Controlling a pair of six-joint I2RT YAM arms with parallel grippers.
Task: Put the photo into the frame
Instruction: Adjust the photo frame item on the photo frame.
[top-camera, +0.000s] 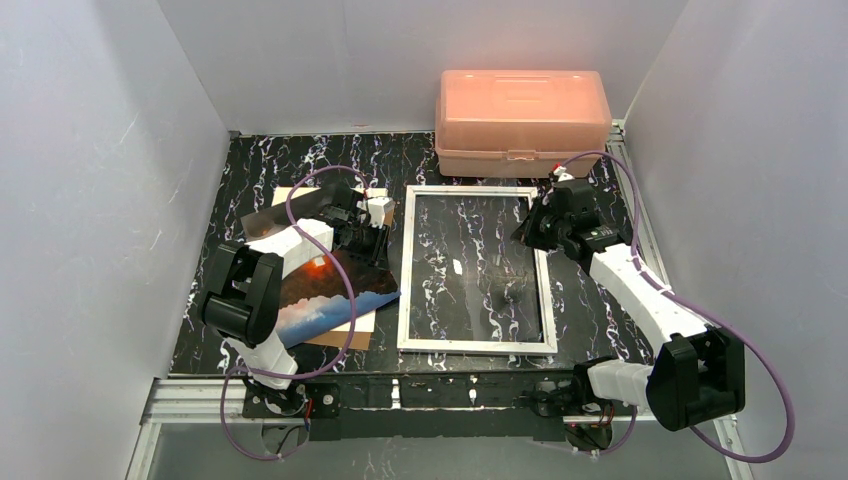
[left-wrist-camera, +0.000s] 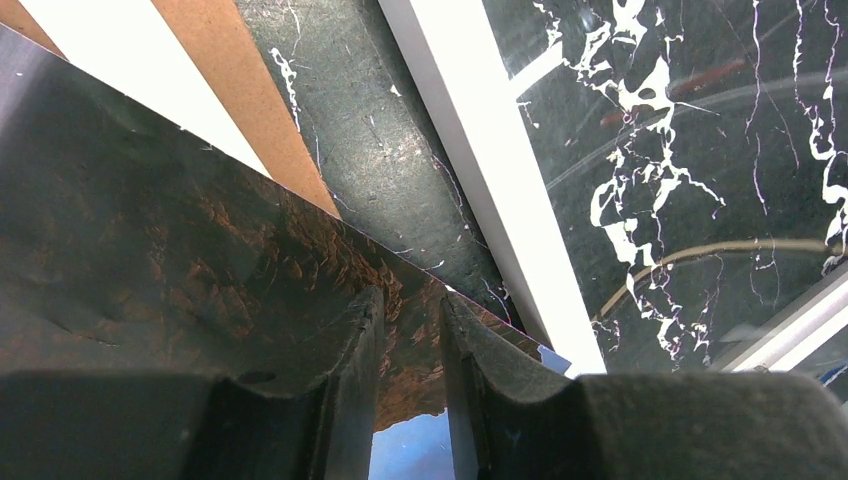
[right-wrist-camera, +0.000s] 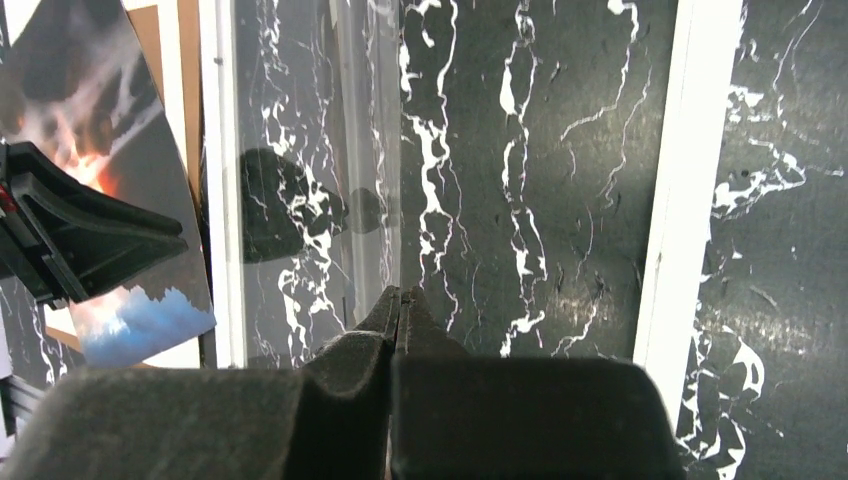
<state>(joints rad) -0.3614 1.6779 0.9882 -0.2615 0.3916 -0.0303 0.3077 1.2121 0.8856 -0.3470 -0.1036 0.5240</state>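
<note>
**Frame** (top-camera: 404, 280): lies flat mid-table, ready to take the print.
**Photo** (top-camera: 325, 295): just left of the frame, its right edge tilted up off the brown board (left-wrist-camera: 235, 80).
**Left gripper** (top-camera: 372, 240): part open at that edge, apparently to carry the photo across.
**Right gripper** (top-camera: 522, 232): fingers pressed together over the frame's far right corner, holding a clear sheet.

Marble table (top-camera: 300, 160) carries frame (top-camera: 477, 345), brown board (top-camera: 327, 340) — pink box (top-camera: 522, 110).
</note>
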